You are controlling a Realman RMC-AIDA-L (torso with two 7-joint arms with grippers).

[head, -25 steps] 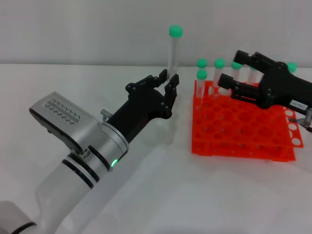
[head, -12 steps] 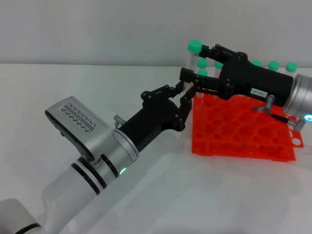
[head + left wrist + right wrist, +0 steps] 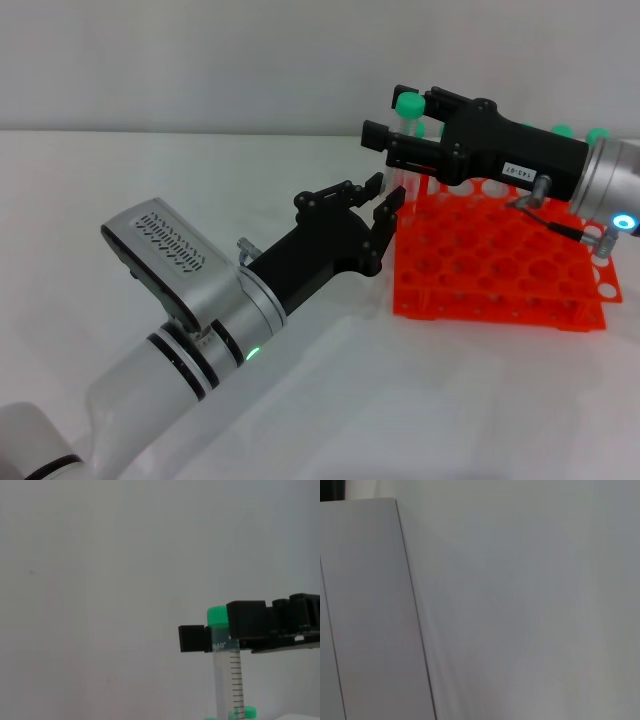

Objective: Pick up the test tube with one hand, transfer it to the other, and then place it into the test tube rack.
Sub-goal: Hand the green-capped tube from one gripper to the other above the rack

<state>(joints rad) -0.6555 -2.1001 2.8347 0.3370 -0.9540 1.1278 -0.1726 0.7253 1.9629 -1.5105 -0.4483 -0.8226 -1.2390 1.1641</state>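
The test tube point(image 3: 399, 170), clear with a green cap point(image 3: 407, 103), stands upright between the fingers of my right gripper point(image 3: 398, 132), which is still open around it just below the cap, above the near left corner of the orange test tube rack point(image 3: 490, 262). My left gripper point(image 3: 384, 197) is just below, its fingers point(image 3: 374, 184) still shut on the tube's lower part. The left wrist view shows the tube point(image 3: 226, 680) between the right gripper's black fingers point(image 3: 245, 625). The right wrist view shows neither the tube nor the rack.
Other green-capped tubes point(image 3: 563, 131) stand in the rack's far row, behind my right arm. The rack has white-rimmed holes point(image 3: 603, 268) along its right edge. My left arm point(image 3: 180, 300) stretches across the white table from the lower left.
My left gripper carried the tube right to the rack, my right gripper came in and is open around it near the cap, and the left fingers have dropped slightly, still shut on the tube.
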